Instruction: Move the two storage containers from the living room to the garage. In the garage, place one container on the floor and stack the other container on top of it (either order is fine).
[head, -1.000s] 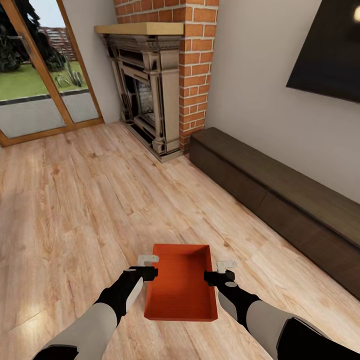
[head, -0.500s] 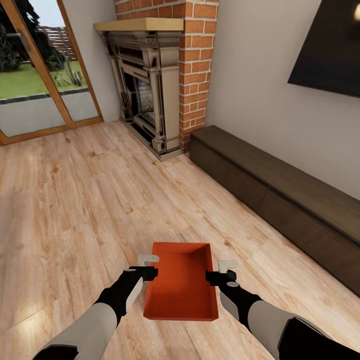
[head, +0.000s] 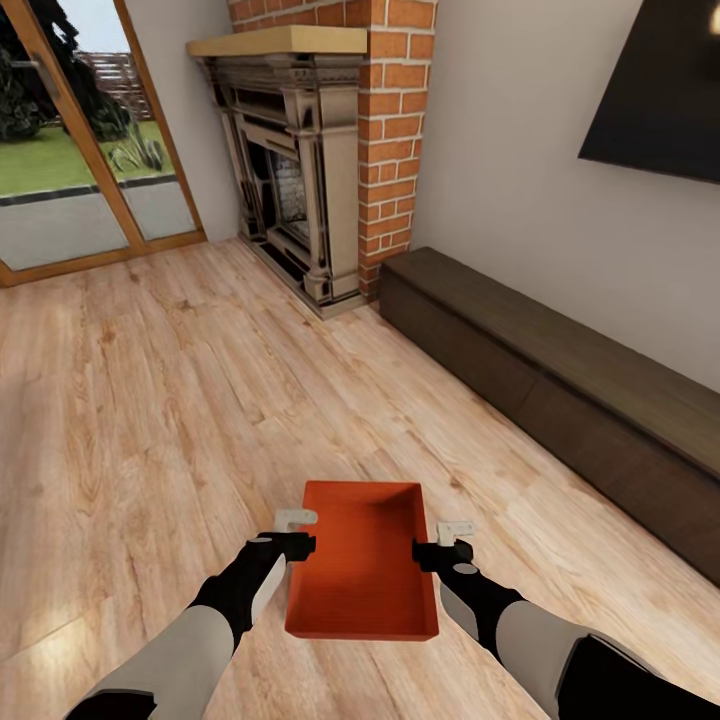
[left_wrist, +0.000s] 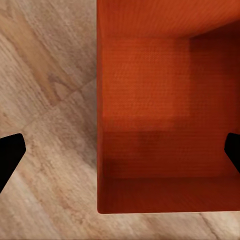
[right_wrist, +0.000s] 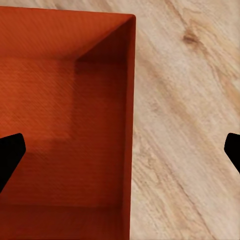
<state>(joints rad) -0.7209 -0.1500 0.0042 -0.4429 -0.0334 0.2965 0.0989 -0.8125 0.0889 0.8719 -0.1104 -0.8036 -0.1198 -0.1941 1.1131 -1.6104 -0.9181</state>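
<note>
The left gripper (head: 297, 532) is set astride the left long wall of an orange-red storage container (head: 362, 563), and the right gripper (head: 452, 541) is set astride the opposite wall; both are spread wide, one finger inside and one outside, and neither is seen pressing the wall. In the wrist views the dark fingertips (left_wrist: 10, 155) are found at the picture edges. The open, empty container is seen above the light wood plank floor (head: 150, 400). Beyond, a brick fireplace (head: 320, 150), a long dark cabinet (head: 560, 400), a wall TV (head: 660, 90) and glass doors (head: 70, 150) are shown.
</note>
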